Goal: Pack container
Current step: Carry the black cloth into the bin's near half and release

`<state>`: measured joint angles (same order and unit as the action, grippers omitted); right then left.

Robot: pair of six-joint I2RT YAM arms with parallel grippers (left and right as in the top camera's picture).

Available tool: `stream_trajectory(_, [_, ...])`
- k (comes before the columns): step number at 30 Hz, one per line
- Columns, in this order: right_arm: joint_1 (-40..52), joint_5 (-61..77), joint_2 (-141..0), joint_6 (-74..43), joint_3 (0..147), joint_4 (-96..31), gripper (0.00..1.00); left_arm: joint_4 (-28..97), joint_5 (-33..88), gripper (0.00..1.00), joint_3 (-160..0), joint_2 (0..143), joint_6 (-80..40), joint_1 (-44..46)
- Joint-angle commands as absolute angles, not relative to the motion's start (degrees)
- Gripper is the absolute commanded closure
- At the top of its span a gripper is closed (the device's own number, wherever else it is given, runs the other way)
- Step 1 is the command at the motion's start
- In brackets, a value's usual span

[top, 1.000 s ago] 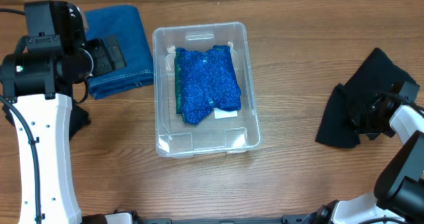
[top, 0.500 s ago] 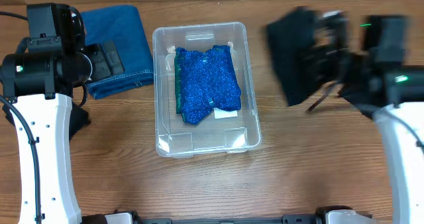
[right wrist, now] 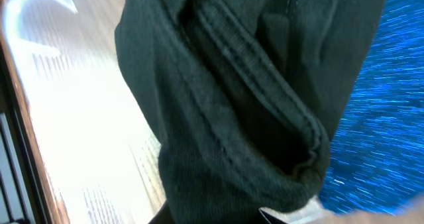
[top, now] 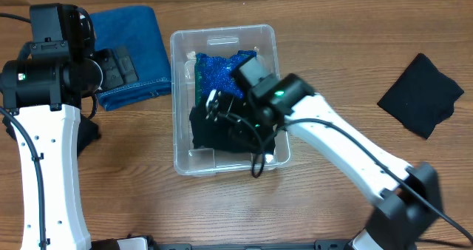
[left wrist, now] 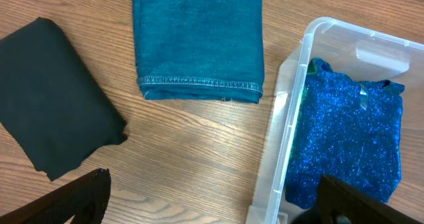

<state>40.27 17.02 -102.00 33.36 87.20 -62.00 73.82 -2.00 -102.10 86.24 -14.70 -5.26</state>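
Observation:
The clear container (top: 176, 80) stands mid-table with a blue glitter cloth (top: 225, 71) inside it. My right gripper (top: 230, 123) is above the container's near half, shut on a black garment (top: 211, 135) that drapes over the glitter cloth. In the right wrist view the black garment (right wrist: 232, 105) fills the frame and hides the fingers, with the glitter cloth (right wrist: 381, 85) beside it. My left gripper (left wrist: 212, 207) is open and empty above the table left of the container (left wrist: 281, 124).
Folded blue denim (top: 140, 46) lies left of the container, also in the left wrist view (left wrist: 199, 38). A black cloth (left wrist: 53, 118) lies at the far left. Another black cloth (top: 421, 95) lies at the right.
My right arm swung from the far right across the table with the black garment and lowered it into the container. One black cloth stayed at the right. The left arm has not moved.

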Motion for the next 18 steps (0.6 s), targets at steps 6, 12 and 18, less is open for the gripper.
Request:
stream_trajectory(6, [39.5,-6.8,-104.6,26.4,86.6,-55.2,0.00,73.8,-2.5,0.00,-103.3,85.5,-15.3,-5.2])
stream_trajectory(12, [37.4,-26.4,-103.2,13.2,88.9,-46.9,0.00,73.9,-2.5,0.00,-103.3,85.5,-15.2,-5.2])
stream_trajectory(18, [34.5,-31.7,-93.8,0.6,89.0,-46.7,0.00,73.9,-2.5,0.00,-103.3,85.5,-15.2,-5.2])
